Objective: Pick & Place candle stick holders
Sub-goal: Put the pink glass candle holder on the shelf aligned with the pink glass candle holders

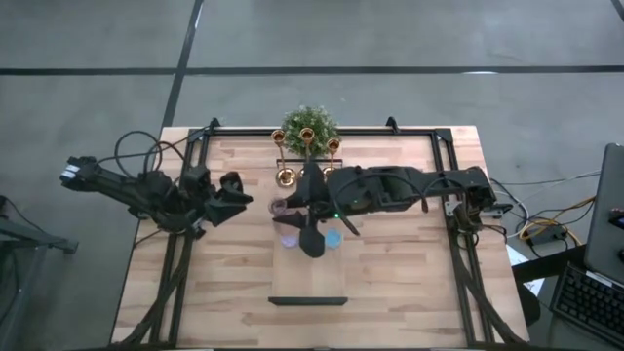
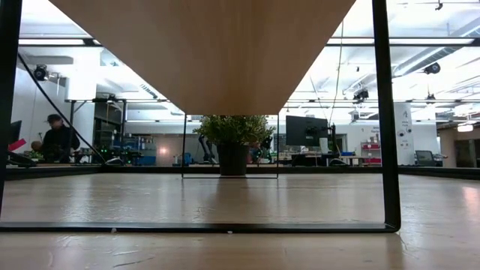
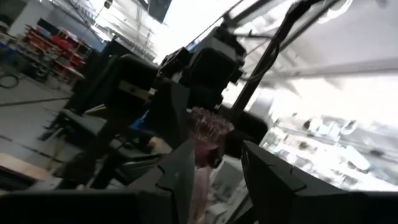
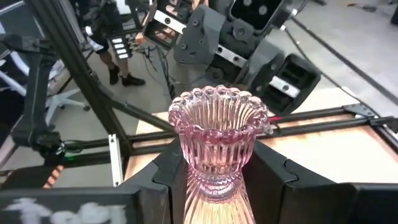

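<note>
My right gripper [image 4: 221, 155] hangs over the table's middle, pointing toward the left arm, shut on a pink ribbed glass candle stick holder [image 4: 217, 124], which also shows pink in the high view [image 1: 280, 207]. My left gripper [image 3: 219, 152], raised at the table's left [image 1: 244, 198], has nothing between its fingers. Three gold holders [image 1: 284, 177] stand by the green plant [image 1: 309, 125]. A purple holder [image 1: 290, 237] and a blue one [image 1: 333, 238] sit on the table under the right arm. My left gripper has the pink holder beyond its two fingers, held by my right gripper. The stem touches neither finger [image 3: 177, 174]. The holder is clear of the table. My right gripper pinches the holder's lower body [image 4: 214, 193], below the waist, between its two fingers. The holder lies along the fingers, its beaded cup rim [image 4: 217, 102] sticking out past the fingertips toward the table's left. It is lifted clear of the table.
A black frame rail [image 1: 322, 130] runs along the table's far edge, with side rails [image 1: 453, 166]. A dark flat bar [image 1: 307, 301] lies near the front edge. Bare wood [image 1: 409, 283] lies at the near right. A person sits in the room beyond [image 2: 56, 139].
</note>
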Controlling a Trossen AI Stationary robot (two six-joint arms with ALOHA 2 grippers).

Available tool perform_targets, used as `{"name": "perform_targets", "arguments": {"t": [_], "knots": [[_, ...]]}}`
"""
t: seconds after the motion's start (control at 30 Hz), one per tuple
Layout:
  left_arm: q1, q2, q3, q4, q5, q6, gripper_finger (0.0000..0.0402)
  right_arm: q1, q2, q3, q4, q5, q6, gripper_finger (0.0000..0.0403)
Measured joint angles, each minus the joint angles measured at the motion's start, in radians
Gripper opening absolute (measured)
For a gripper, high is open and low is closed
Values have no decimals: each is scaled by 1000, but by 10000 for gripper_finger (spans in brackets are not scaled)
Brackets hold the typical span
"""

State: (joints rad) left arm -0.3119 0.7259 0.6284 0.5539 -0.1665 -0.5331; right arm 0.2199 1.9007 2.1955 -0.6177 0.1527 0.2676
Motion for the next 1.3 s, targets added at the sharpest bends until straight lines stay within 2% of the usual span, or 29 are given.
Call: {"name": "perform_targets", "arguments": {"t": [0.2, 0.37, 0.5, 0.63, 0.73, 1.0, 1.3], "knots": [[0, 36, 63, -62, 0, 106, 136, 0, 0, -3, -22, -27, 19, 116], [0, 77, 133, -192, 0, 148, 142, 0, 0, -15, -22, -30, 29, 116], [0, 118, 181, -264, 0, 166, 180, 0, 0, -28, -22, -31, 30, 116], [0, 144, 209, -266, 0, 199, 230, 1, 0, -48, -20, -31, 30, 116], [0, 151, 223, -269, 0, 249, 251, 2, 0, -63, -23, -53, 44, 116], [0, 160, 230, -358, 11, 244, 253, 3, 0, -75, -19, -57, 48, 116], [0, 213, 230, -329, 12, 195, 254, 2, 0, -79, -15, -57, 49, 116]]}}
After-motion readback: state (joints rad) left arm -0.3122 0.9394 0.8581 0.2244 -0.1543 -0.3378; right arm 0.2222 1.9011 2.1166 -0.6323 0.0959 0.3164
